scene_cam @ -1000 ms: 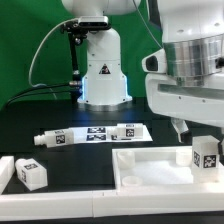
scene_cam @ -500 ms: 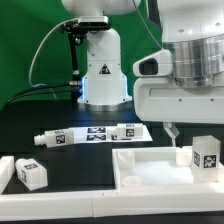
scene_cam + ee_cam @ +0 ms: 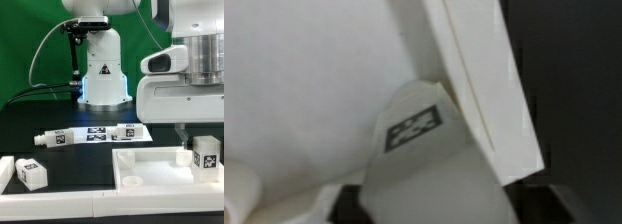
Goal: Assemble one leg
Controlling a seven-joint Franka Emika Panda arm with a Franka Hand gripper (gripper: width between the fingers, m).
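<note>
The leg, a small white tagged block, stands on the right end of the white tray-like piece at the exterior view's right. My gripper hangs right over it, and one dark finger shows beside the block. In the wrist view the leg fills the gap between the two dark fingers, and my gripper is still closing on it. The tray's raised wall runs just beside it.
A second, alike small tagged block sits at the exterior view's left front. Two long white tagged rods lie on the black table behind the tray. The arm's white base stands at the back.
My hand has shifted a little over the tray's right end and stays at the same height. The leg stays almost in the same place.
</note>
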